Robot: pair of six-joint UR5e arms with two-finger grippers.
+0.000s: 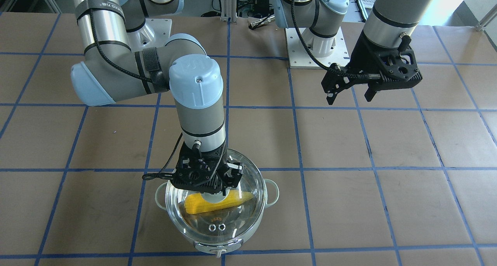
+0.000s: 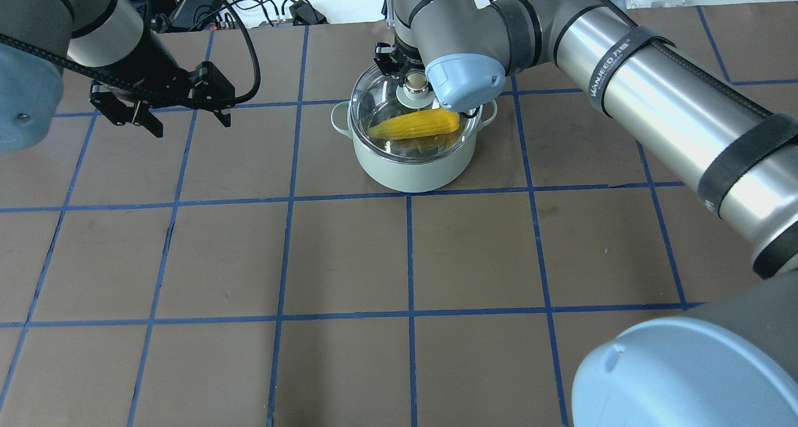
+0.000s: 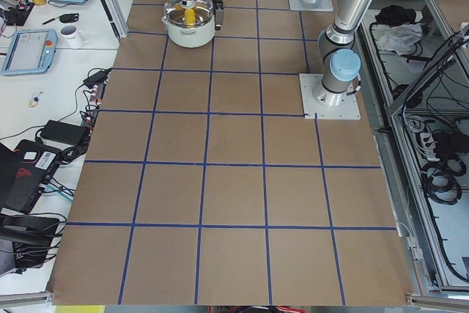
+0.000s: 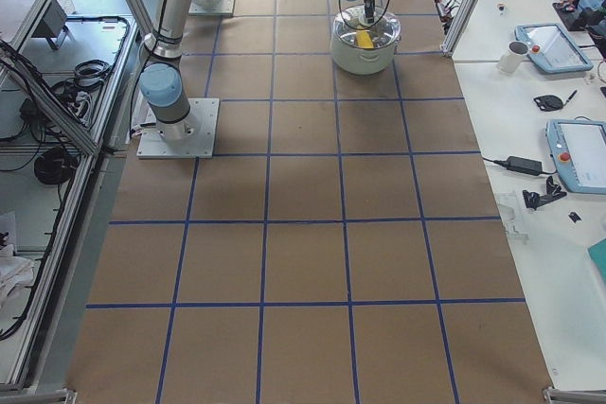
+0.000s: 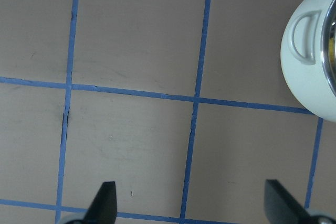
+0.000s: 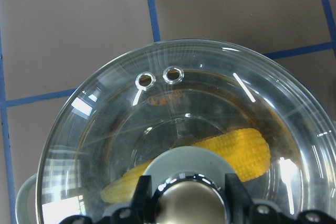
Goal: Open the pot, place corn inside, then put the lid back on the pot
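Right wrist-mounted: lid (image 6: 220,93) knob (image 6: 186,203) clamped between right jaws, over pot (image 2: 411,168), corn (image 6: 241,148) beneath; left jaws apart.

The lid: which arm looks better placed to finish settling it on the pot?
Right, probably: the right gripper already clasps the lid directly over the pot, while the left gripper hangs open well off to the side.

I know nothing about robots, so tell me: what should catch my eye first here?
A bright yellow corn lies inside the mint-green pot, seen through the clear glass lid. The right gripper clasps the lid's knob from above, while the left gripper hangs open and empty over the table.
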